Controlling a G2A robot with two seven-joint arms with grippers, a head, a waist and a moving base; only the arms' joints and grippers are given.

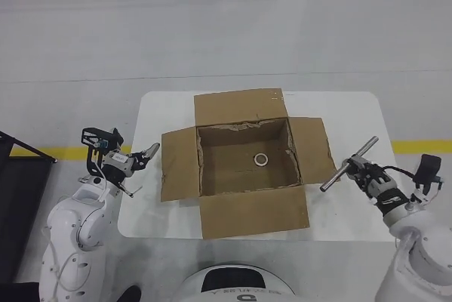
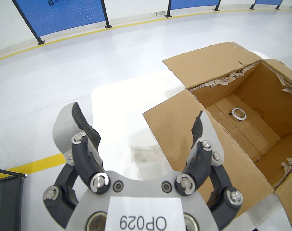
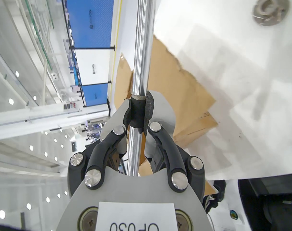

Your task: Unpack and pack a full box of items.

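An open cardboard box (image 1: pixel 179 164) stands mid-table with all its flaps folded out. On its floor lies a single metal ring (image 1: pixel 261 159), which the left wrist view shows as well (image 2: pixel 239 114). My left gripper (image 1: pixel 146 156) hovers over the table's left edge, just outside the box's left flap (image 2: pixel 170 131). It is open (image 2: pixel 138 118) and holds nothing. My right gripper (image 1: pixel 352 167) is past the box's right flap (image 3: pixel 182 90), shut (image 3: pixel 139 111) on a shiny metal rod (image 3: pixel 144 44). The rod (image 1: pixel 349 164) slants above the table.
The white table (image 1: pixel 346 113) has bare room on both sides of the box. A round metal flange (image 3: pixel 270 8) lies on the white surface in the right wrist view. A black rack (image 1: pixel 7 189) stands on the floor to the left.
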